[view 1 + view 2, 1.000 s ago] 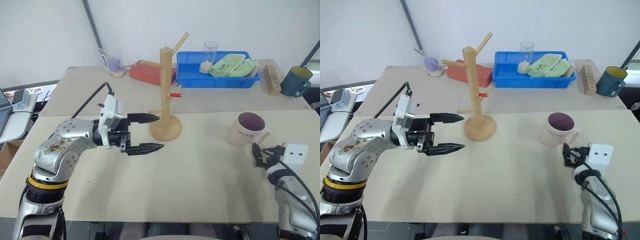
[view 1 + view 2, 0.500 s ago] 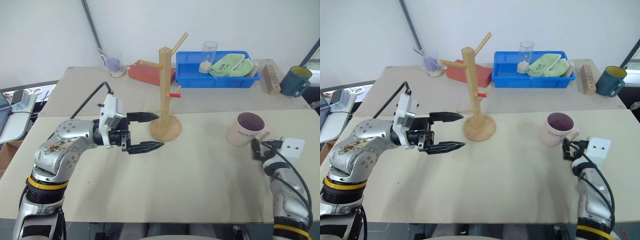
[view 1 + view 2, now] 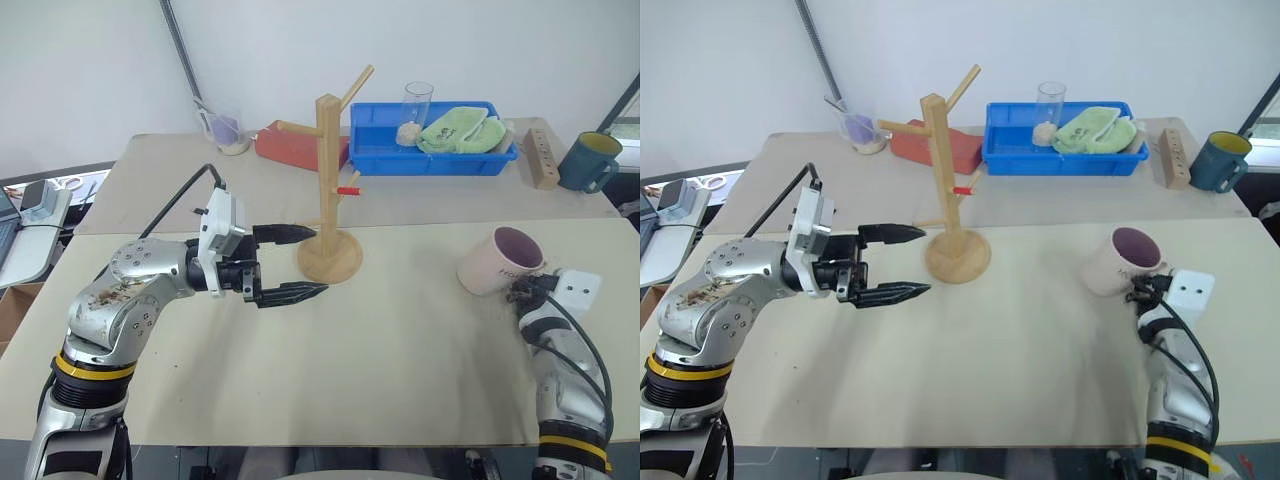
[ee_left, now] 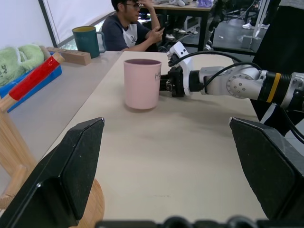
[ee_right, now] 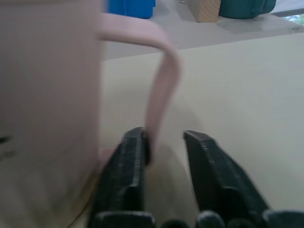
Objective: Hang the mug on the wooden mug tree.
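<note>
Right wrist view — grip closing at the mug's handle.
My right gripper (image 5: 164, 142) has its two fingers nearly together at the foot of the mug (image 3: 497, 261)'s handle; one finger touches the loop, yet I cannot tell that it is clamped. The mug sits on the table (image 3: 400, 340), tilted in the head views, well apart from the mug tree (image 3: 330, 200). My left gripper (image 3: 295, 263) hangs wide open and empty just beside the tree's base — I judge it ready to steady the post.
</note>
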Robot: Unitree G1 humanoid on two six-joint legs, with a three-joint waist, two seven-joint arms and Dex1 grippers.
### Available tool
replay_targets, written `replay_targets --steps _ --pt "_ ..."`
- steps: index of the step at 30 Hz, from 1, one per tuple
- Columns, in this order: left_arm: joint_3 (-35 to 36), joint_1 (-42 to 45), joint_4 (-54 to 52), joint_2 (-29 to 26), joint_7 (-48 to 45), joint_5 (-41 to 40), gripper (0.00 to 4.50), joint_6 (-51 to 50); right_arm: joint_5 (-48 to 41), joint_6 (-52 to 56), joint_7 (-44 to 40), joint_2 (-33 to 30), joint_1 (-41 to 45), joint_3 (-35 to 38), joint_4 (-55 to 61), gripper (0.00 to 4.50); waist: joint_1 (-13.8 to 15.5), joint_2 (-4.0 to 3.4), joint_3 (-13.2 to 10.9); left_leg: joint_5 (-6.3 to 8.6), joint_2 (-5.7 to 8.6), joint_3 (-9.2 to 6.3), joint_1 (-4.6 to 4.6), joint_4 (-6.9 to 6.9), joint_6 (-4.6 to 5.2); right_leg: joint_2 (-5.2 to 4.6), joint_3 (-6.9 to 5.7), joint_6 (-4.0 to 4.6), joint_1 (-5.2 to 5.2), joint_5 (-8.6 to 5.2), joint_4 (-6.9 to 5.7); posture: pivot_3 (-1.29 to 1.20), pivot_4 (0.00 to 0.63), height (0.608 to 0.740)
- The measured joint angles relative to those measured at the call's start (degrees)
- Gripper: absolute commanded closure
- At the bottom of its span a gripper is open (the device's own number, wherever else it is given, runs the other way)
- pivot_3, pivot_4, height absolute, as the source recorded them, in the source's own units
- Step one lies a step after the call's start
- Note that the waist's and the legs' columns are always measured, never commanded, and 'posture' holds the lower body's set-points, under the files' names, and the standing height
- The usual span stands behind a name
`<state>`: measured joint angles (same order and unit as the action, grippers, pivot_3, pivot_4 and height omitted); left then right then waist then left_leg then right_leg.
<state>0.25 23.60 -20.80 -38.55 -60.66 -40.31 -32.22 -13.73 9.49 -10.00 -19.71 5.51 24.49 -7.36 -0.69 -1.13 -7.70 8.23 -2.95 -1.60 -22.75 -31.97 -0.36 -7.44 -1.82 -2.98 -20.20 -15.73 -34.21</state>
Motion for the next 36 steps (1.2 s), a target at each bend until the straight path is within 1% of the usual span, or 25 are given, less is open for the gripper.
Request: replay_targets --steps 1,6,9,12,15,17,18,19,21,22,23,24,25,27,28,29,30,32,36 --pt "0.0 0.0 0.0 0.0 0.1 0.0 0.00 0.0 -0.3 -0.5 -0.1 0.0 0.0 -0.1 0.1 4.45 0.0 0.00 0.0 0.00 0.00 0.00 0.00 0.00 0.00 0.01 0.01 0.00 0.00 0.00 0.00 0.00 0.150 0.712" --pt "0.4 -0.3 0.0 0.0 0.8 0.7 0.00 0.9 -0.3 -0.7 -0.5 -0.1 -0.1 -0.3 0.4 4.45 0.0 0.00 0.0 0.01 0.02 0.03 0.03 0.01 -0.01 0.27 0.46 0.00 0.01 0.00 0.00 0.00 0.150 0.712" --pt "0.8 -1.1 0.0 0.0 1.2 0.7 0.00 1.0 -0.1 -0.7 -1.4 -1.0 -1.9 -0.4 2.1 4.45 0.0 0.00 0.0 0.01 0.02 0.03 0.03 0.01 -0.01 0.60 1.04 0.00 0.00 0.00 0.00 0.00 0.150 0.712" --pt "0.9 -1.4 0.0 0.0 1.7 0.7 0.00 1.0 1.3 -0.7 -2.4 -2.9 -4.3 -1.6 5.8 4.45 0.0 0.00 0.0 0.01 0.02 0.02 0.02 0.01 -0.01 0.78 1.33 0.01 -0.02 0.00 0.02 0.00 0.150 0.712" --pt "1.4 -2.2 0.0 -0.6 2.1 0.7 0.00 1.0 5.3 -0.6 -5.2 -8.7 -7.5 -4.7 12.7 4.45 -0.1 -0.01 0.0 0.15 0.01 0.02 0.03 0.01 -0.25 0.87 1.48 0.01 -0.07 -0.01 0.02 0.00 0.150 0.712" --pt "2.0 -2.8 0.0 -1.6 2.0 0.9 0.00 1.1 8.1 0.0 -8.6 -14.3 -8.4 -7.1 18.4 4.45 -0.3 -0.01 0.0 0.16 0.01 0.00 0.11 0.01 -0.26 0.95 1.64 0.02 -0.12 -0.01 0.02 0.00 0.150 0.712" --pt "2.3 -3.5 0.0 -2.3 1.8 1.2 0.00 1.3 9.3 0.7 -11.4 -18.6 -7.8 -8.8 21.8 4.45 -0.5 -0.02 0.0 0.18 0.02 0.02 0.25 0.02 -0.29 0.97 1.76 0.02 -0.11 -0.01 0.02 0.00 0.150 0.712" --pt "2.4 -3.8 0.1 -2.6 1.6 1.5 0.00 1.4 10.3 0.9 -13.6 -21.6 -6.5 -10.0 24.3 4.45 -0.6 0.00 0.0 0.22 0.03 0.01 0.38 0.02 -0.35 0.98 1.80 0.02 -0.08 -0.01 0.03 0.00 0.150 0.712" --pt "2.5 -4.2 0.2 -2.7 1.4 1.9 0.00 1.5 11.9 1.0 -19.0 -28.2 -1.3 -13.3 28.7 4.45 -0.6 0.11 -0.1 0.25 0.03 0.01 0.48 0.02 -0.39 0.97 1.81 0.05 -0.10 -0.03 0.06 0.00 0.150 0.712" --pt "2.8 -4.3 0.2 -2.7 1.3 1.8 0.00 1.6 12.4 1.0 -21.1 -30.0 1.4 -14.7 30.0 4.45 -0.5 0.22 -0.1 0.25 0.01 0.01 0.50 0.08 -0.40 0.98 1.79 0.08 -0.08 -0.05 0.08 0.00 0.150 0.712" --pt "3.0 -4.3 0.4 -2.7 1.1 1.8 0.00 1.5 12.7 1.1 -24.0 -32.0 5.9 -17.5 30.0 4.45 -0.5 0.30 -0.2 0.26 0.00 0.02 0.51 0.03 -0.41 0.98 1.80 0.08 -0.12 -0.05 0.07 0.00 0.150 0.712" --pt "3.0 -4.2 0.4 -2.7 1.0 1.7 0.00 1.5 12.8 1.0 -25.6 -32.7 8.7 -19.1 30.3 4.45 -0.4 0.32 -0.2 0.26 0.01 0.02 0.43 0.07 -0.41 0.98 1.81 0.09 -0.19 -0.05 0.14 0.00 0.150 0.712" --pt "3.3 -4.2 0.5 -2.7 0.8 1.3 0.00 1.2 13.2 1.0 -28.6 -33.3 13.7 -22.2 29.6 4.45 -0.4 0.37 -0.2 0.26 0.00 0.04 0.42 0.06 -0.41 0.97 1.81 0.09 -0.17 -0.05 0.13 0.00 0.150 0.712" --pt "3.4 -3.8 0.6 -2.5 0.1 -0.3 0.00 0.9 14.4 0.1 -33.6 -33.6 23.0 -27.9 27.0 4.45 -0.4 0.40 -0.3 0.25 0.01 0.08 0.41 0.04 -0.41 0.97 1.86 0.09 -0.17 -0.05 0.14 0.00 0.150 0.712" --pt "3.6 -3.7 0.5 -2.4 -0.1 -0.8 0.00 0.7 15.0 -0.8 -35.2 -33.3 25.8 -29.7 25.8 4.45 -0.2 0.43 -0.3 0.25 0.01 0.08 0.41 0.04 -0.40 0.98 1.86 0.09 -0.14 -0.05 0.14 0.00 0.150 0.712" --pt "4.1 -3.6 0.7 -2.2 -0.1 -1.7 0.00 0.5 15.9 -1.9 -37.3 -32.1 29.9 -32.6 22.8 4.45 -0.2 0.52 -0.3 0.25 0.01 0.11 0.42 0.04 -0.40 0.99 1.88 0.09 -0.13 -0.05 0.10 0.00 0.150 0.712" --pt "4.2 -3.5 0.6 -2.0 -0.1 -2.1 0.00 0.5 16.3 -2.4 -38.1 -31.3 31.5 -33.6 21.5 4.45 0.0 0.53 -0.3 0.25 0.01 0.11 0.40 0.07 -0.40 1.00 1.87 0.09 -0.15 -0.04 0.12 0.00 0.150 0.712" --pt "5.5 -3.4 0.6 -1.7 0.2 -3.3 0.00 0.2 18.1 -4.7 -41.2 -29.0 36.6 -38.0 16.3 4.45 -0.1 0.54 -0.3 0.18 0.01 0.11 0.38 0.08 -0.30 1.07 1.93 0.08 -0.12 -0.02 0.05 0.00 0.150 0.712" --pt "7.0 -3.5 0.5 -1.9 0.9 -4.6 0.00 -0.7 20.0 -8.2 -45.1 -26.5 41.0 -41.8 9.5 4.45 0.1 0.53 -0.3 -0.06 -0.02 0.09 0.41 0.10 -0.09 1.26 2.14 0.02 -0.08 0.03 0.00 0.00 0.150 0.712"
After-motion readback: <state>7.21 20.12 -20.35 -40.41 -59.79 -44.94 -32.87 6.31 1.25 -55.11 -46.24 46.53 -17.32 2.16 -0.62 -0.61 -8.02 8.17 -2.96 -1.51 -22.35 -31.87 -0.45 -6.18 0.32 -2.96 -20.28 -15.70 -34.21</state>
